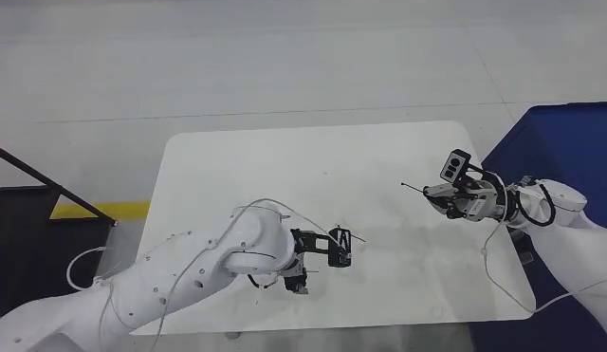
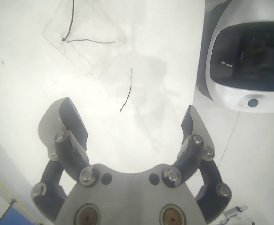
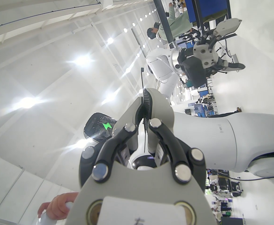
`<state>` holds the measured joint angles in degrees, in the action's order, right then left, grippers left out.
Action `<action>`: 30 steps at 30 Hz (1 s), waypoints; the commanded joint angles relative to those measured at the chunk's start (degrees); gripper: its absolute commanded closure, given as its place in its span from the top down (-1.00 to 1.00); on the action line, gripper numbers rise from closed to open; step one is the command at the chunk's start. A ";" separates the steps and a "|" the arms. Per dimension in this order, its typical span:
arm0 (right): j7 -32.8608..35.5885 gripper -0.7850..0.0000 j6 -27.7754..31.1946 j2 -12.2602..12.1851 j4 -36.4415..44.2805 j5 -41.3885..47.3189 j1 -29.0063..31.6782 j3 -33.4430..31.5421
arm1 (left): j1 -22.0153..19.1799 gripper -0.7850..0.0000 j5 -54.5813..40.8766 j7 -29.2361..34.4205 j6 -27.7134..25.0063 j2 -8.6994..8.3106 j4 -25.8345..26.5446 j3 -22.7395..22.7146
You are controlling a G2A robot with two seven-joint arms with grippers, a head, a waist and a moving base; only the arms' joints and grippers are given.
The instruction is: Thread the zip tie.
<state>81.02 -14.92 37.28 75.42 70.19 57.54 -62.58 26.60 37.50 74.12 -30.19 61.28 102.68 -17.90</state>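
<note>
While we clamp one zip tie (image 3: 142, 78) in the right end effector (image 3: 146, 93) near the desk's (image 1: 285, 162) right edge, tip toward its middle, our left end effector (image 2: 128, 108) gapes open, a loose zip tie (image 2: 129, 89) lying lengthwise just ahead.
</note>
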 commanded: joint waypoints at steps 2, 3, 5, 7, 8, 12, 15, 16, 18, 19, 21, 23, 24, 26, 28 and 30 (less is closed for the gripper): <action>0.00 -1.00 0.00 0.00 0.00 0.00 0.00 0.00 | -3.57 1.00 -0.41 -0.98 -0.95 1.33 -3.68 3.38; 0.00 -1.00 0.00 0.00 0.00 0.00 0.00 0.00 | -4.07 1.00 -0.93 -1.45 -1.43 1.70 -4.66 3.94; 0.00 -1.00 0.00 0.00 0.00 0.00 0.00 0.00 | -4.99 0.98 -1.18 -1.72 -1.70 2.29 -6.83 4.94; 0.00 -1.00 0.00 0.00 0.00 0.00 0.00 0.00 | -5.50 0.97 -1.47 -2.09 -2.07 2.76 -8.26 5.98; 0.00 -1.00 0.00 0.00 0.00 0.00 0.00 0.00 | -5.68 1.00 -1.70 -2.44 -2.41 2.91 -8.91 6.33; 0.00 -1.00 0.00 0.00 0.00 0.00 0.00 0.00 | -6.10 1.00 -2.05 -2.71 -2.64 3.18 -9.90 7.14; 0.00 -1.00 0.00 0.00 0.00 0.00 0.00 0.00 | -6.10 1.00 -2.05 -2.71 -2.64 3.18 -9.90 7.14; 0.00 -1.00 0.00 0.00 0.00 0.00 0.00 0.00 | -5.41 1.00 -1.48 -3.69 -2.40 3.17 -9.77 7.23; 0.00 -1.00 0.00 0.00 0.00 0.00 0.00 0.00 | -4.56 1.00 -0.75 -4.62 -2.88 3.13 -10.31 7.25; 0.00 -1.00 0.00 0.00 0.00 0.00 0.00 0.00 | -4.38 1.00 -0.40 -4.30 -2.89 3.13 -11.06 7.27; 0.00 -1.00 0.00 0.00 0.00 0.00 0.00 0.00 | -4.09 0.60 -0.88 -4.80 -3.79 3.19 -12.16 6.96; 0.00 -1.00 0.00 0.00 0.00 0.00 0.00 0.00 | -4.01 0.44 -0.69 -4.93 -4.54 3.16 -13.43 6.61; 0.00 -1.00 0.00 0.00 0.00 0.00 0.00 0.00 | -3.83 0.19 -0.87 -5.05 -5.02 3.16 -13.86 6.53; 0.00 -1.00 0.00 0.00 0.00 0.00 0.00 0.00 | -3.49 0.07 -1.19 -5.55 -5.52 3.15 -15.07 6.82; 0.00 -1.00 0.00 0.00 0.00 0.00 0.00 0.00 | -3.43 0.06 -1.18 -5.71 -5.68 3.29 -16.30 7.77; 0.00 -1.00 0.00 0.00 0.00 0.00 0.00 0.00 | -3.37 0.18 -1.48 -6.09 -6.07 3.53 -17.18 8.16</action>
<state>81.02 -14.92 37.28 75.42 70.19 57.54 -62.58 23.16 36.16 68.25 -36.04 64.67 86.00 -9.87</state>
